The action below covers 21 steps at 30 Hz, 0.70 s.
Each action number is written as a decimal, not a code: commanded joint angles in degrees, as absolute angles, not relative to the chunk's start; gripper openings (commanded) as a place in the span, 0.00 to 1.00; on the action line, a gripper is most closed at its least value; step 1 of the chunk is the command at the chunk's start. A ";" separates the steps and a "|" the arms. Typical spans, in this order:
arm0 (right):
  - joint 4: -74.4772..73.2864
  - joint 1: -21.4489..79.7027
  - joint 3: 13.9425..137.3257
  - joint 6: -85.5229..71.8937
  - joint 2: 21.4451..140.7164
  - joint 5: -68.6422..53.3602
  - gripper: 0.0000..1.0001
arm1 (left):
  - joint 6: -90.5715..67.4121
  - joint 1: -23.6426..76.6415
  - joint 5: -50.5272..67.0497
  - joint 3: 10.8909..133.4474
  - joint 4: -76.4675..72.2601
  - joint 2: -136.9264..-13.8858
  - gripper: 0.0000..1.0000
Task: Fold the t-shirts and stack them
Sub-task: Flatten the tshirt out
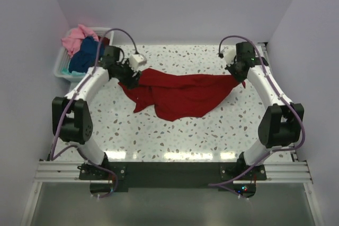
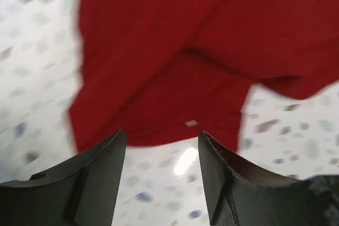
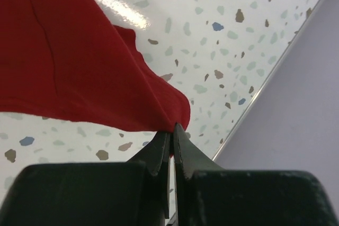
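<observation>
On the speckled table (image 1: pixel 175 136), the deep red t-shirt (image 1: pixel 180 93) lies crumpled across the middle, with its loose lower edge sagging toward the near side. At its right end the right gripper (image 3: pixel 172 130) is pinched tight on a corner of the cloth, holding that corner up off the table. At the left end the left gripper (image 2: pixel 161 140) hangs just over the shirt, jaws apart with nothing between them. In the far left corner a white basket (image 1: pixel 59 70) holds a pink t-shirt (image 1: pixel 74 39), a navy blue t-shirt (image 1: pixel 87 54) and a teal t-shirt (image 1: pixel 64 70).
</observation>
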<state>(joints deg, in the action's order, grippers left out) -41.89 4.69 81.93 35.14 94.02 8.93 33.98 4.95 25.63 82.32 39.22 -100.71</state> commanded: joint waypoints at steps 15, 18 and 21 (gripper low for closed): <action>-50.19 4.31 74.44 36.65 82.88 7.37 0.00 | 30.67 37.35 16.44 61.78 18.10 -103.69 0.58; -47.91 4.22 74.79 36.83 83.49 9.92 0.00 | 31.81 38.23 17.66 63.63 22.31 -105.55 0.35; -44.83 4.13 75.67 36.91 86.65 11.51 0.00 | 35.41 41.56 19.07 63.55 26.09 -104.60 0.21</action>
